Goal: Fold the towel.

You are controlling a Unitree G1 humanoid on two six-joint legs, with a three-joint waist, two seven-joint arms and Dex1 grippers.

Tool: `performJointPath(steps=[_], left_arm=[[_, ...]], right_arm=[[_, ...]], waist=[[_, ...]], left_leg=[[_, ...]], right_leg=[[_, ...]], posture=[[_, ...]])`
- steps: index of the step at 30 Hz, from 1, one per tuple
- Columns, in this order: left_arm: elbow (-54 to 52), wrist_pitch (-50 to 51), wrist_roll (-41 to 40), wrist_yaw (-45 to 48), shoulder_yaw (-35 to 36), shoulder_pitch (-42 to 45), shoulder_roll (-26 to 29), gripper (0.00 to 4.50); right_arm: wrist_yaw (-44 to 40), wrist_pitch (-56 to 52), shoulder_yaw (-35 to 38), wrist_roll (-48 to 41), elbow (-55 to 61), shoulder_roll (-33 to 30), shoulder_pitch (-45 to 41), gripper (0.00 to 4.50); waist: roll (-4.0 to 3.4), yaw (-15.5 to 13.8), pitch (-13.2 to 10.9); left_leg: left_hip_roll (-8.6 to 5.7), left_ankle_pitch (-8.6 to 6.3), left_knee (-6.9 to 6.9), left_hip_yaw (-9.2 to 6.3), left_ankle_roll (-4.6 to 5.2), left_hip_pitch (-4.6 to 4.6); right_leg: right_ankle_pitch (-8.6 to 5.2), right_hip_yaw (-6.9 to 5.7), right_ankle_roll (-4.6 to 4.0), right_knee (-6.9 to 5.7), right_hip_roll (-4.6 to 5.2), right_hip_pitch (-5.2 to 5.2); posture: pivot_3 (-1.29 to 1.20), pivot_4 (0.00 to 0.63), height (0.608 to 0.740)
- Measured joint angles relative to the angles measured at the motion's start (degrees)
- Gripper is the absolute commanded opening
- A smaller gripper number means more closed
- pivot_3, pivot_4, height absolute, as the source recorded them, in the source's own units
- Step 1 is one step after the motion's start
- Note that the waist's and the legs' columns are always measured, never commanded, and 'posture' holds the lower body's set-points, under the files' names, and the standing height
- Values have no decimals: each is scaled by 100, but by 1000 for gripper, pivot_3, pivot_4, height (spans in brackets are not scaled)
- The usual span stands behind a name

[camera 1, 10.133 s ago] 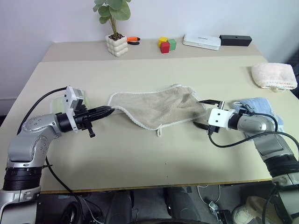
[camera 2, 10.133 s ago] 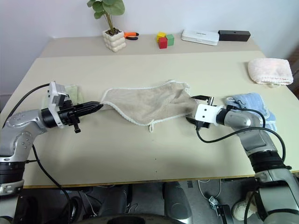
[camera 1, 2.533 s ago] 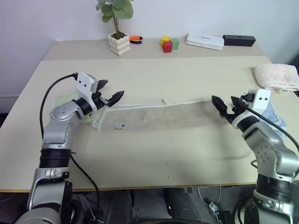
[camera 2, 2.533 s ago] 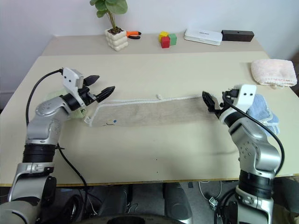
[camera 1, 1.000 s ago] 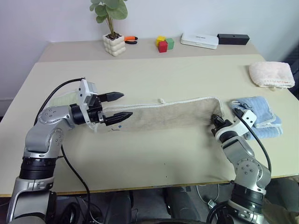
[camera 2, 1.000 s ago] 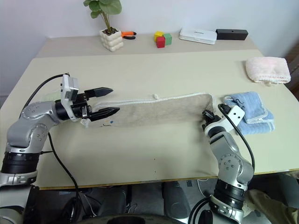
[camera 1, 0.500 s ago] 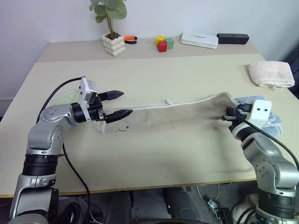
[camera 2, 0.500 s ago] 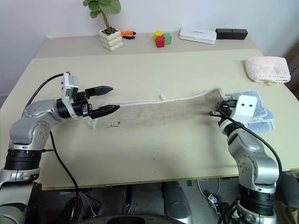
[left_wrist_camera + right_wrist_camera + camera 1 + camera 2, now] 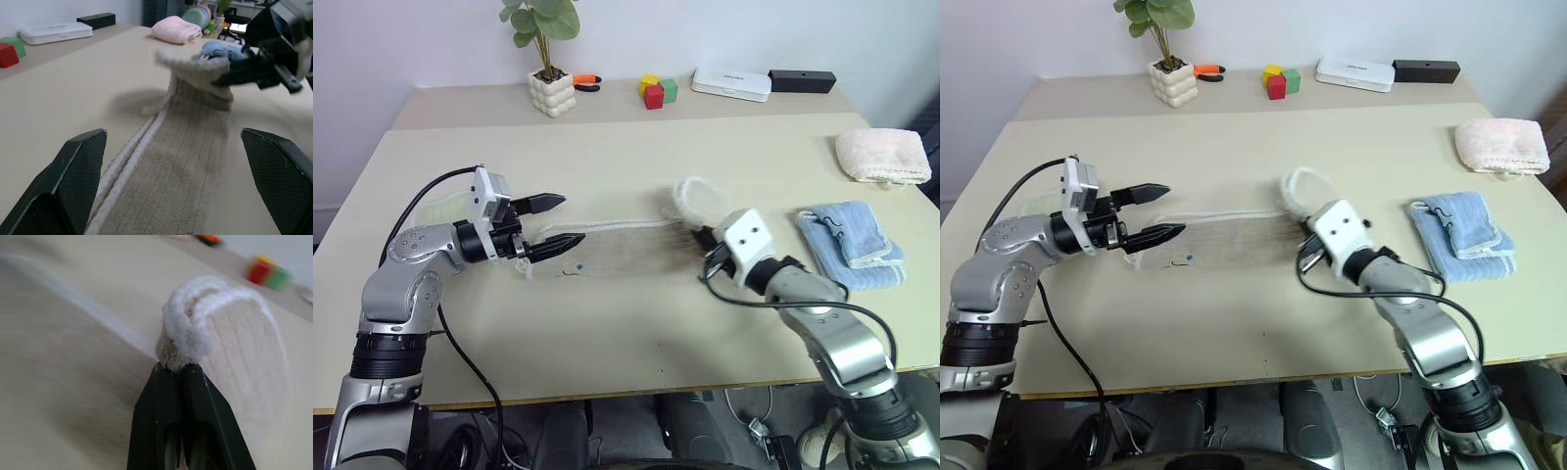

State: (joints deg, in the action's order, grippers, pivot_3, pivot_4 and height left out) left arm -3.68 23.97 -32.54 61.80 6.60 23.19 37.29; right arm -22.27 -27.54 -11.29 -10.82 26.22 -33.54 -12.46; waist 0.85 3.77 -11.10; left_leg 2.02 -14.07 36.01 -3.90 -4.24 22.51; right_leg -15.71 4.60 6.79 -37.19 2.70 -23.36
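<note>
The right gripper (image 9: 177,369) is clamped on the towel's (image 9: 617,247) raised end. At its 9 o'clock, the left gripper (image 9: 556,221) stands wide apart over the towel's other end, holding nothing.

**Right arm reaching across, left arm holding wide**

The left gripper (image 9: 553,221) is pointing toward 3 o'clock, its two black fingers (image 9: 546,201) spreading wide apart, forearm lying low and level. The right gripper (image 9: 697,238) is pointing toward 10 o'clock with its fingers (image 9: 168,396) pressing tight together, pinching the towel (image 9: 636,243) at its raised end, elbow bending back toward 5 o'clock
</note>
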Motion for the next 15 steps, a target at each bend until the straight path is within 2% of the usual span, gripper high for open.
performJointPath(steps=[7, 10, 14, 15], left_arm=[[-205, 106, -63, -84, 22, -111, 80, 4500], [-272, 172, -65, -108, 82, -170, 104, 4500], [-337, 206, -70, -149, 92, -236, 104, 4500], [-351, 207, -70, -167, 92, -242, 103, 4500]], right_arm=[[-484, 102, -769, 482, -422, 145, -153, 51], [-521, 172, -810, 608, -678, 340, -247, 911], [-610, 220, -806, 708, -805, 451, -399, 2827], [-685, 219, -804, 698, -805, 499, -409, 3439]], waist=[[6, -37, -2], [6, -39, -2], [7, -56, -2], [7, -63, -2]], left_leg=[[0, 0, 3, 0, 0, 1], [0, 0, 3, 0, 0, 0], [0, 0, 3, -1, 0, 0], [0, 0, 3, -1, 0, 0]], right_leg=[[0, 0, -1, 1, 1, 0], [0, -1, -1, 0, 1, 0], [1, -1, 0, 0, 0, 0], [1, -1, 0, 0, 1, 0]], posture=[[0, 150, 740], [0, 150, 740], [0, 150, 740], [0, 150, 740]])
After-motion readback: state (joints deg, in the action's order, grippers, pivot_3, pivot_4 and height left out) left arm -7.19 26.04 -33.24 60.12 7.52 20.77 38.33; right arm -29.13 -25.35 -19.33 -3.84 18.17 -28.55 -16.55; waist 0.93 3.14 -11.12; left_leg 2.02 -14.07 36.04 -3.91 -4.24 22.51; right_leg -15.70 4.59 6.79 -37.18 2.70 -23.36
